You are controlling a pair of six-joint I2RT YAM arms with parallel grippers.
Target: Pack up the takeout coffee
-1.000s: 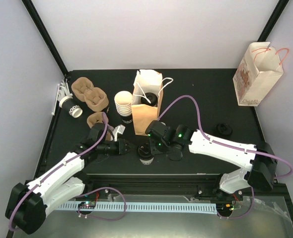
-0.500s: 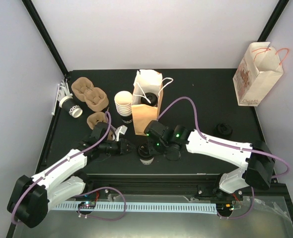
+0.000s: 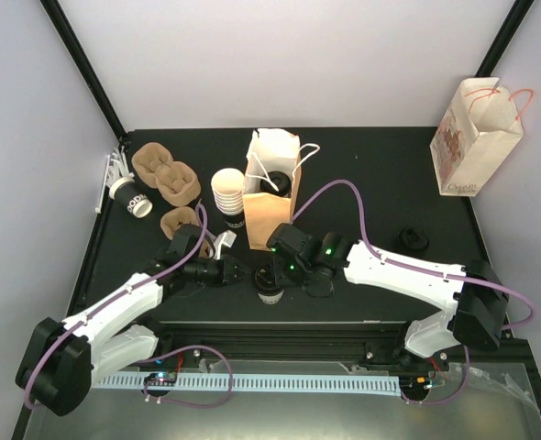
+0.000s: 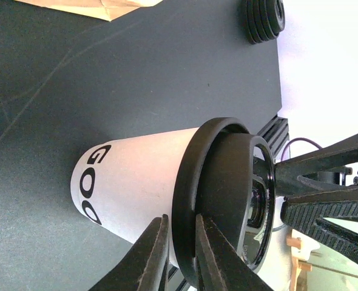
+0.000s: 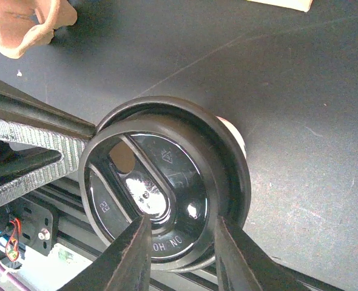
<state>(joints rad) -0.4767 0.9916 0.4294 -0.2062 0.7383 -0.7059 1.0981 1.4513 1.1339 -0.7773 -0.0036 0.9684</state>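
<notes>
Top view: we find the cup point(image 3: 269, 293) upright by the table's point(image 3: 371, 174) near edge, left of centre, between the left tool point(image 3: 240, 272) and the right tool point(image 3: 281, 271).

Left wrist view: the left tool's fingers point(image 4: 155, 257) pinch the rim of the black lid point(image 4: 227, 182) on the cup — closed on it.

Right wrist view: the right tool straddles the lid's edge, one finger point(image 5: 133, 254) over the recess, one outside — open at the lid.
</notes>
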